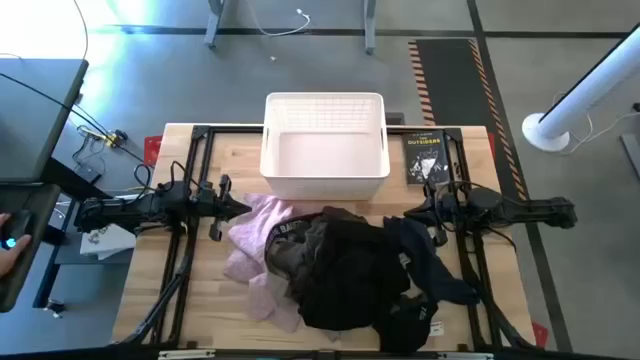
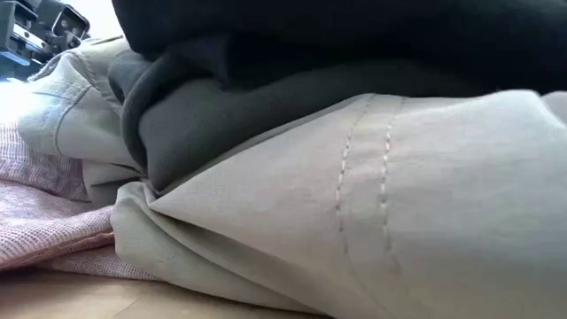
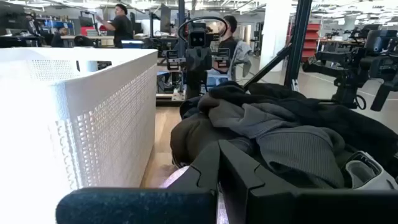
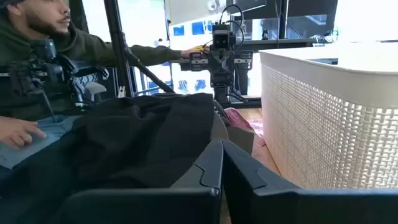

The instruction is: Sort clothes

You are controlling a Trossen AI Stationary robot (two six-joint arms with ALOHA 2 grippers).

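A wooden desk (image 1: pixel 210 310) is seen from above, set on a grey floor, with a workshop and seated people visible beyond it in the wrist views. A white basket (image 1: pixel 325 145) is placed at the far middle edge; a small black book (image 1: pixel 424 157) lies just beside it, on the right.

The clothes are heaped in front of the basket. A pink garment (image 1: pixel 255 235) is spread on the left of the heap. Khaki trousers (image 1: pixel 285 245) with a lettered black waistband are partly buried next to it. A black garment (image 1: pixel 350 275) is piled over the middle, an olive-brown piece (image 1: pixel 322 238) is caught at its top, and a navy garment (image 1: pixel 425 265) trails off to the right.

The left claw (image 1: pixel 238 208) is held at the left edge of the heap, at the pink garment; its fingers (image 3: pixel 208 171) are seen pressed together, nothing between them. The right claw (image 1: pixel 412 214) is held at the right edge of the heap, above the navy garment; its fingers (image 4: pixel 211 168) are likewise closed on nothing.

In the low view, khaki cloth (image 2: pixel 354 204) fills most of the frame, with dark fabric (image 2: pixel 266 53) lying over it.
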